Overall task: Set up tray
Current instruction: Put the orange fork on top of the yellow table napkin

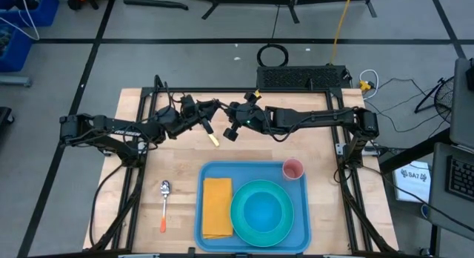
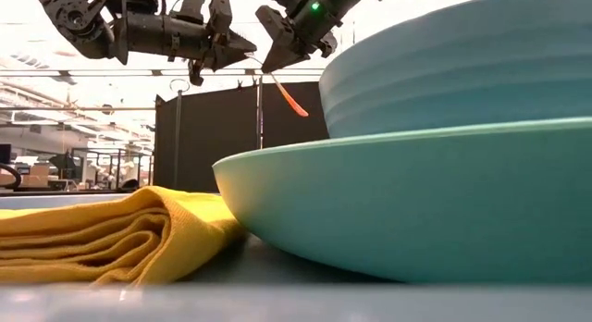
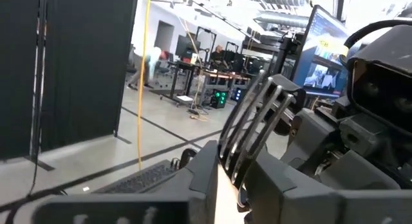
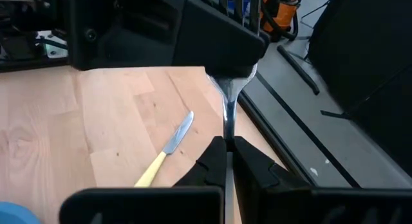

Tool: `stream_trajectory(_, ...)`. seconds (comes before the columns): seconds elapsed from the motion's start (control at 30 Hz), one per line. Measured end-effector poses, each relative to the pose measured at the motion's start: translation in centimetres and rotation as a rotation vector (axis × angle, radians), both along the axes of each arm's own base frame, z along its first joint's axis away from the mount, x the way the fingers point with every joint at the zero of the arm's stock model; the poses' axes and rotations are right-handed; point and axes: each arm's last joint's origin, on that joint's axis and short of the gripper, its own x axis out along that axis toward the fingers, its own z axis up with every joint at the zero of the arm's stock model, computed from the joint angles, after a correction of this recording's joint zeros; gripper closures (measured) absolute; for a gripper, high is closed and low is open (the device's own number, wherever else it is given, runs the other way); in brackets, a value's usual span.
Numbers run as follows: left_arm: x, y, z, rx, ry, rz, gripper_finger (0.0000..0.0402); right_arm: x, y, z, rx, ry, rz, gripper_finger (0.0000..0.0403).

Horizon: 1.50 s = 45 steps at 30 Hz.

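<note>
A fork is held in the air between my two grippers over the table's far middle. Its metal tines show in the left wrist view, and its orange handle slants down below my right gripper. My left gripper and my right gripper meet tip to tip, the right shut on the fork, the left still closing on it. The blue tray lies at the near edge with a yellow napkin, a turquoise plate and a pink cup on it. My left gripper is closing on the fork's head with its two fingers, at the base of the tines. It comes about level from the table's left. The tines stick out past the fingers, clear of the table. My right gripper pinches the fork's thin metal neck between its two fingers, just below the head. It comes from the table's right, slanting a little down. The orange handle hangs past the fingers, and the fork is lifted clear.
A knife with a yellow handle lies flat on the wood under the grippers. A spoon with an orange handle lies left of the tray. Bare wood shows between the tray and the far edge.
</note>
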Motion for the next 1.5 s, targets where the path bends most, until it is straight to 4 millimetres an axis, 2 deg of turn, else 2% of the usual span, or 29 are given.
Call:
stream_trajectory(0.13,0.0,0.0,0.0,0.051,0.023,0.002,0.0390,0.0,0.0,0.0,0.003,0.001,0.005,0.0401)
stream_trajectory(0.33,0.0,0.0,0.1,0.099,0.045,0.015,0.0396,0.0,0.1,-0.1,0.023,0.001,0.040,0.0402)
stream_trajectory(0.63,-0.3,0.1,-0.2,0.137,0.144,0.035,0.0397,-0.3,1.3,-0.8,-0.013,0.135,0.105,0.0332)
stream_trajectory(0.77,-0.8,0.0,0.3,0.149,0.149,0.032,0.0397,-0.8,1.6,-1.5,0.022,0.200,0.098,0.0316)
stream_trajectory(0.87,-1.4,-0.4,0.9,0.171,0.171,-0.040,0.0397,-1.1,1.6,-1.8,0.036,0.245,0.089,0.0312)
stream_trajectory(1.0,-2.3,-1.9,0.3,0.077,0.287,-0.222,0.0398,-1.5,1.6,-1.8,0.005,0.284,0.064,0.0315)
stream_trajectory(1.17,-3.8,-5.2,0.2,-0.055,0.376,-0.390,0.0398,-2.4,1.5,-0.4,-0.043,0.288,0.049,0.0325)
stream_trajectory(1.33,-6.2,-8.6,0.4,-0.173,0.425,-0.415,0.0398,-3.5,1.6,1.0,-0.050,0.271,0.054,0.0328)
stream_trajectory(1.5,-7.0,-11.5,0.4,-0.299,0.399,-0.508,0.0398,-4.1,1.6,2.1,-0.054,0.240,0.056,0.0328)
